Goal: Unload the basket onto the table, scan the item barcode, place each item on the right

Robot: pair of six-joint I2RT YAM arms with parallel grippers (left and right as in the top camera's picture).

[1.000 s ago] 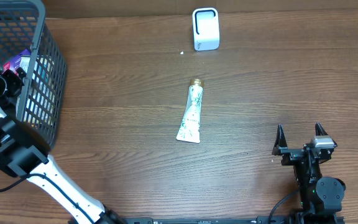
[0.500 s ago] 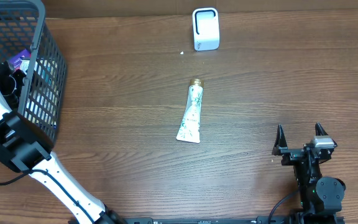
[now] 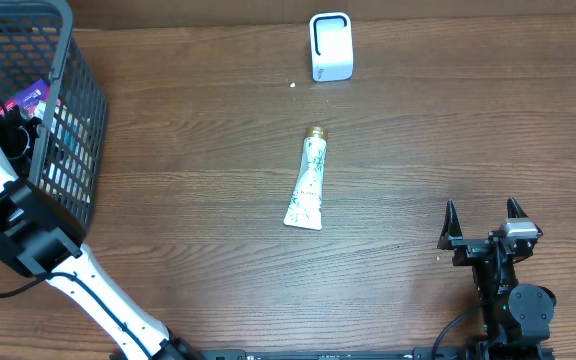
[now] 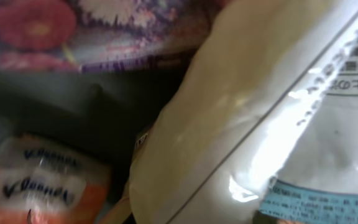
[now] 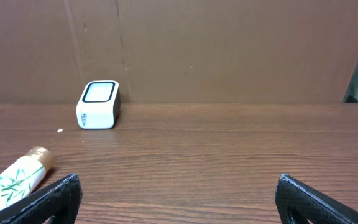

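Barely begun: nothing is at the scanner [image 3: 330, 46] at 12 o'clock. The left claw [image 3: 16, 135] is down in the basket [image 3: 68, 90] at 10, pinched shut with a white pouch [image 4: 260, 106] right at it. Gripped or not, I can't tell. A tube [image 3: 308, 185] lies mid-bench. The right claw [image 3: 481, 208] sits wide at 4. Lifting out and scanning are still to do.
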